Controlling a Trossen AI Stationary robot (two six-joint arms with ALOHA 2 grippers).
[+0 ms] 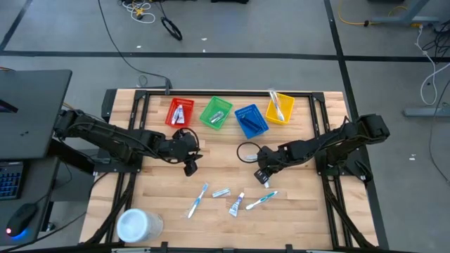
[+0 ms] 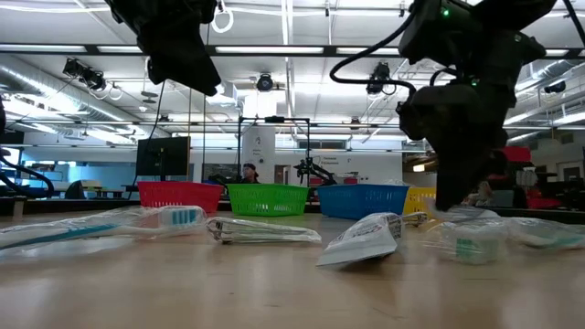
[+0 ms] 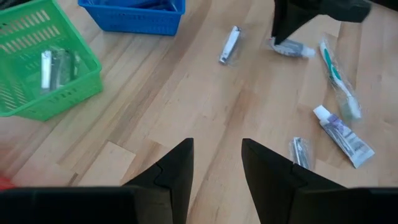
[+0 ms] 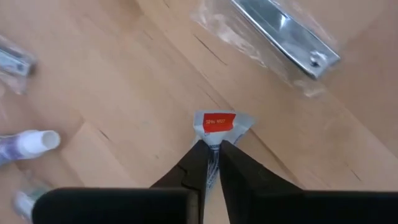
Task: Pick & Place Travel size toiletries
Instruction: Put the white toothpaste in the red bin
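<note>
Four baskets stand in a row on the surface: one red point(image 1: 180, 112), one green point(image 1: 216, 114), one blue point(image 1: 251, 120), one yellow point(image 1: 280, 108). Two toothbrushes point(image 1: 197, 200) point(image 1: 261, 200), two tubes point(image 1: 237, 204) point(image 1: 221, 192), one white tub point(image 1: 132, 225). Two arms, each with one tool point(image 1: 190, 166) point(image 1: 261, 177).

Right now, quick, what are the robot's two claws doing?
Left gripper: open, holding nothing, up above the table.
Right gripper: shut on a small tube with a red mark, down at the table.
</note>
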